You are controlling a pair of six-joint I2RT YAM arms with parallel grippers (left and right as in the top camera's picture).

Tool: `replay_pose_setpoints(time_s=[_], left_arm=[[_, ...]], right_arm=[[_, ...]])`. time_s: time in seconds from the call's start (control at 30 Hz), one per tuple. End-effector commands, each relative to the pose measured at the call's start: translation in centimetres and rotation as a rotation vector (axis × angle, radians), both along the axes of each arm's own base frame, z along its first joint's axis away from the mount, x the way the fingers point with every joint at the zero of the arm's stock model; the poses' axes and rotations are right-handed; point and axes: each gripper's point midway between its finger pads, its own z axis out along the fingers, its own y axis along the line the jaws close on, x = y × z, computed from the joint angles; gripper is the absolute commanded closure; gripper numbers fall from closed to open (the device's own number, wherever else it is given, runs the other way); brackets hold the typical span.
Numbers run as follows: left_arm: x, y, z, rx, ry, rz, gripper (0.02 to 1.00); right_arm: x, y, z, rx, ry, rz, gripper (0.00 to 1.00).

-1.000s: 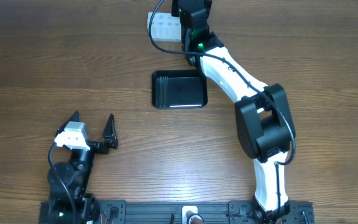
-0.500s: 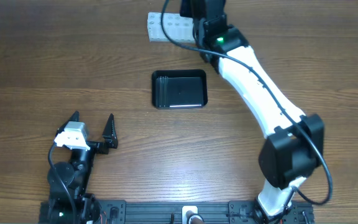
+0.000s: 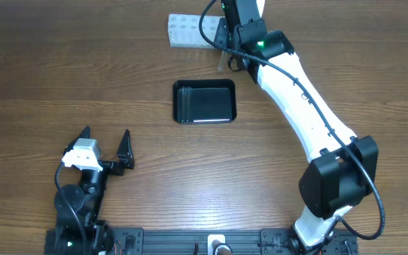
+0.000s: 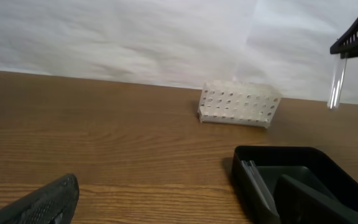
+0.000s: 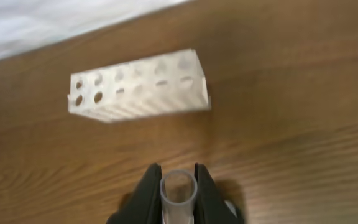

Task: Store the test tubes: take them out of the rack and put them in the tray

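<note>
The white perforated rack stands at the table's far edge; its holes look empty in the right wrist view. My right gripper hangs just right of the rack, shut on a clear test tube held upright. The tube dangles well above the wood, beyond the tray. The black tray lies nearer the middle, with a few clear tubes along its left wall. My left gripper rests open at the near left, far from everything.
Bare wooden tabletop surrounds the rack and tray. A white backdrop rises behind the table's far edge. The right arm's white link stretches diagonally across the right side.
The right arm has swung right, drawing its gripper off the rack's right end with the tube in it. The left arm has stayed still.
</note>
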Motion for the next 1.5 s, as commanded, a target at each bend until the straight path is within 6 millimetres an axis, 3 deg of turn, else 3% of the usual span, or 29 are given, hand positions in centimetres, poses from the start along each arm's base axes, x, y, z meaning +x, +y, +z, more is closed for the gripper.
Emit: replay_pose_setpoints(time_s=[0.03,0.3,0.5,1.0,1.5], left_arm=[[0.0,-0.1,-0.1,0.014,-0.002,-0.006,0.023],[0.0,-0.1,-0.1,0.014,-0.001,-0.006,0.02],[0.0,-0.1,-0.1,0.014,-0.002,-0.006,0.023],[0.0,-0.1,-0.1,0.014,-0.001,-0.006,0.023],[0.0,-0.1,-0.1,0.014,-0.002,-0.006,0.02]], right_arm=[[-1.7,1.4,-1.4,0.028,0.046,0.018,0.991],[-4.7,2.4,-6.4,0.014,0.153,0.018,0.989],[-5.4,2.4,-8.9,0.006,0.167,0.023,0.989],[-5.3,2.4,-12.8,-0.016,0.214,0.018,0.987],[-5.7,3.2,-15.3,-0.035,0.256,0.029,0.989]])
